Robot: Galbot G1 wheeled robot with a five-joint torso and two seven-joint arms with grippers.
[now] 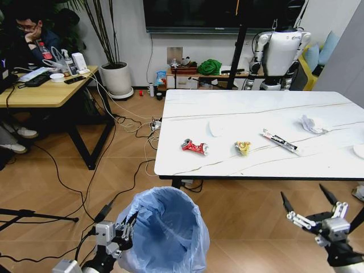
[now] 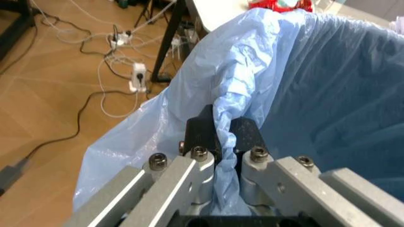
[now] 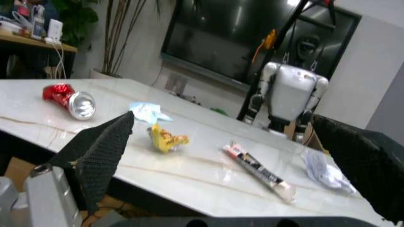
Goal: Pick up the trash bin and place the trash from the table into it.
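Note:
The trash bin (image 1: pixel 168 230), lined with a crinkled light-blue bag, is low in the head view, just before the table's near edge. My left gripper (image 1: pixel 128 226) is shut on its rim; the left wrist view shows its black fingers (image 2: pixel 200 132) pinching the bag fold (image 2: pixel 228 113). On the marble table (image 1: pixel 239 105) lies the trash: a crushed red can (image 1: pixel 194 147), a yellow wrapper (image 1: pixel 243 148), a long thin wrapper (image 1: pixel 278 140), a white tissue (image 1: pixel 312 124) and a white lid (image 1: pixel 216 127). My right gripper (image 1: pixel 302 194) hangs open below the table's front right edge, holding nothing.
A light-wood desk (image 1: pixel 45 94) with a seated person stands at the left. Cables and a power strip (image 1: pixel 154 123) cross the floor between the desk and the table. A white plant pot (image 1: pixel 116 78) and another robot (image 1: pixel 278 54) stand by the back wall.

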